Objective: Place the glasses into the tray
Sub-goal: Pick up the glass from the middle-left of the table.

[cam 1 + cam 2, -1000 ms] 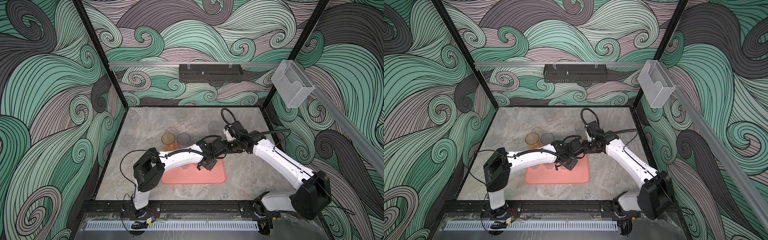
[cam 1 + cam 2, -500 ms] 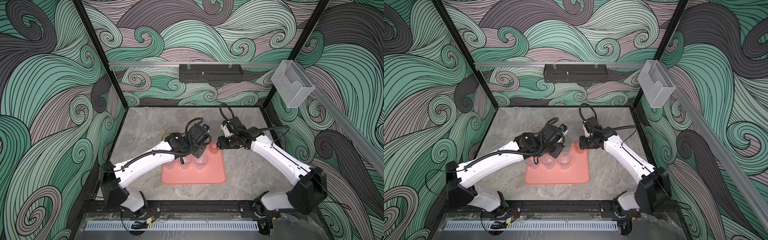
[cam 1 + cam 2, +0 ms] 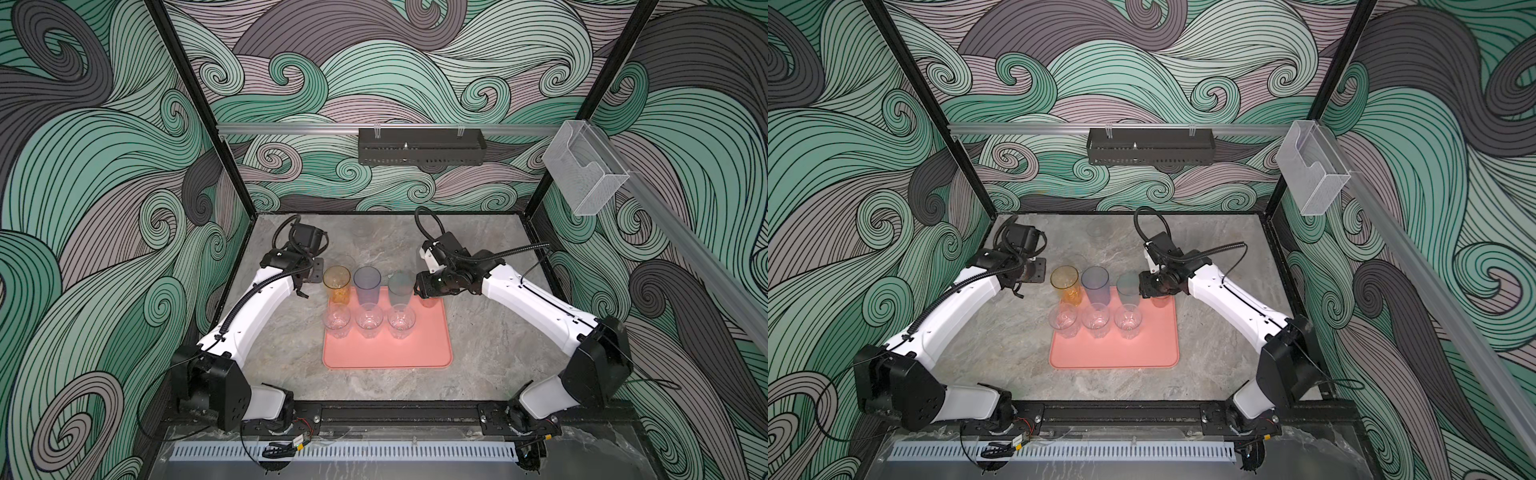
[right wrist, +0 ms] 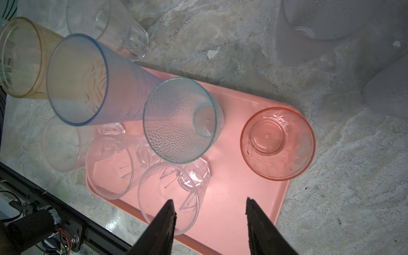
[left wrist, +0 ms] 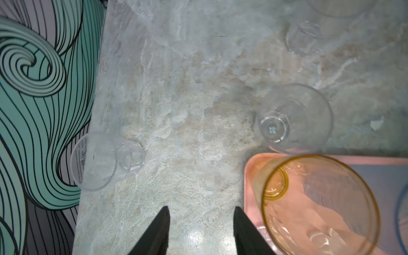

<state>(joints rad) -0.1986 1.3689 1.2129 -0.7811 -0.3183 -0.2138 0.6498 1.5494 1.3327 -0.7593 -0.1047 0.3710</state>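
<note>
I'm looking at the grey marbled desk, salmon tray lying flat mid-desk, nearer the front edge. Off the tray, one clear glass sits by the left edge, a second clear glass just past the tray's far-left corner, and a third clear glass near the far edge.

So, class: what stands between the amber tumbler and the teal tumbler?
The blue-violet tumbler stands between them, as both top views show.

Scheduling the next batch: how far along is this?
Done: seven in the salmon-pink tray: tall amber tumbler, blue-violet tumbler, teal tumbler, short reddish tumbler, three short clear tumblers. In hand: nothing; left gripper, right gripper open, empty. Left: at least four clear tumblers on the marble table.
</note>
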